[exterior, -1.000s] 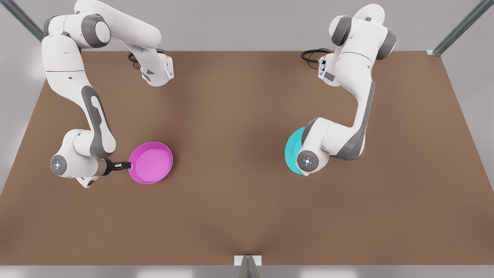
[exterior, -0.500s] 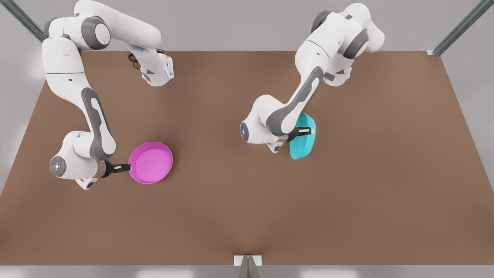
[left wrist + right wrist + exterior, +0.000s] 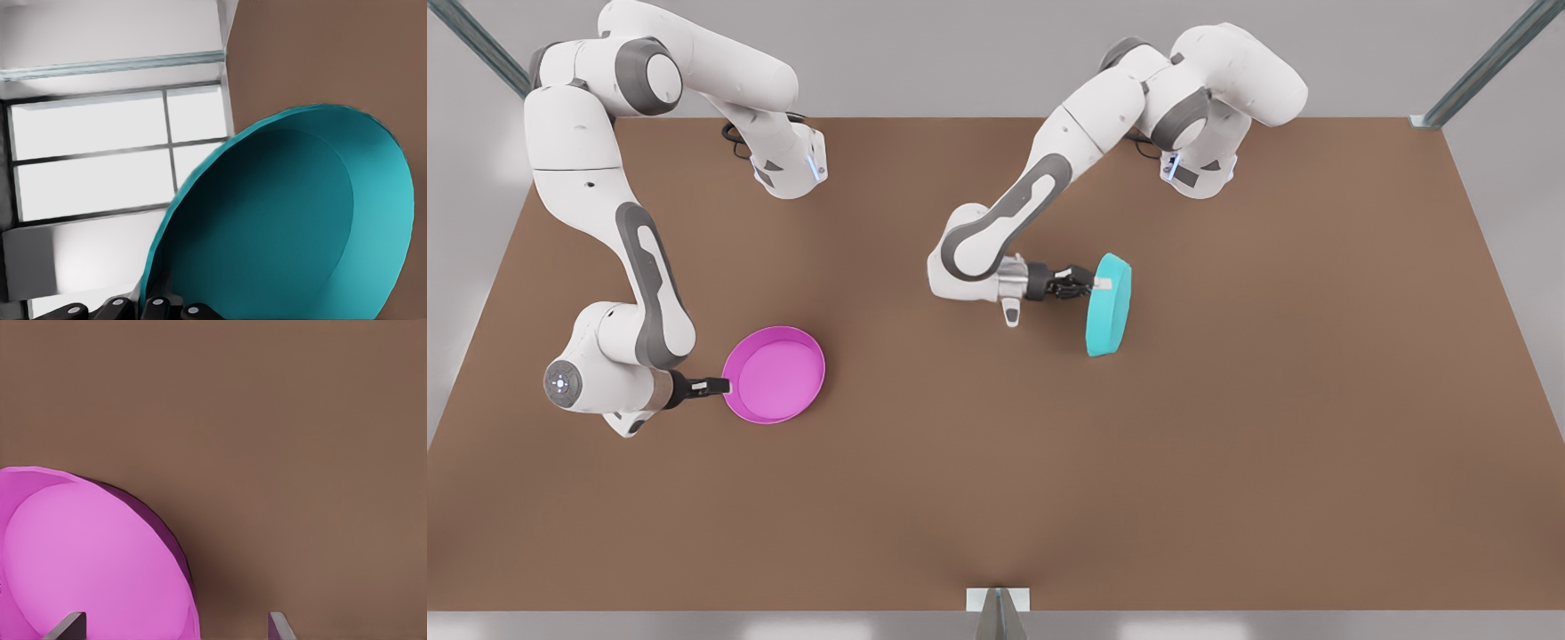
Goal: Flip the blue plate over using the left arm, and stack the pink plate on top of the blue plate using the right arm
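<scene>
Two pincers: the left pincer [image 3: 1096, 284] pinches the round cyan-turquoise plate [image 3: 1109, 305] on edge; the right pincer [image 3: 720, 385], spread, flanks the round magenta-pink plate's [image 3: 775, 374] rim.

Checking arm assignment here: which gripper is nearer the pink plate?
Right. The right gripper sits at the pink plate rim on the front view's left; the left gripper holds the blue plate across the table.
</scene>
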`<state>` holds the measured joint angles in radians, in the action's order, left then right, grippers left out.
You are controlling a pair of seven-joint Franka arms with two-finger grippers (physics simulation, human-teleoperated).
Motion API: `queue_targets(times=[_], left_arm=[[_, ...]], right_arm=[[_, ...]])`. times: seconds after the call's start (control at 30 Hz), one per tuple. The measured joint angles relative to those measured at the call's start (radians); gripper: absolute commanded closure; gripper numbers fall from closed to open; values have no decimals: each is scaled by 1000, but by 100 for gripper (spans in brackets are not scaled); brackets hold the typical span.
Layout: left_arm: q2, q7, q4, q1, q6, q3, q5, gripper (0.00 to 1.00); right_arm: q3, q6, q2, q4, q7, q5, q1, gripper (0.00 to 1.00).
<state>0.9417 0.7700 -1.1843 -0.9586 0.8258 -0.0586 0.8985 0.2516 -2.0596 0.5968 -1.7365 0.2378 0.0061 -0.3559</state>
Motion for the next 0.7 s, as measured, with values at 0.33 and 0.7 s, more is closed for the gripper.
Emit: queue_targets(times=[0.33, 0.7], left_arm=[[74, -1, 2, -72, -58, 0, 185, 79], [159, -1, 2, -122, -78, 1, 279, 79]], right_arm=[[0, 1, 0, 9, 0, 0, 2, 0], [0, 30, -7, 18, 5, -1, -23, 0]])
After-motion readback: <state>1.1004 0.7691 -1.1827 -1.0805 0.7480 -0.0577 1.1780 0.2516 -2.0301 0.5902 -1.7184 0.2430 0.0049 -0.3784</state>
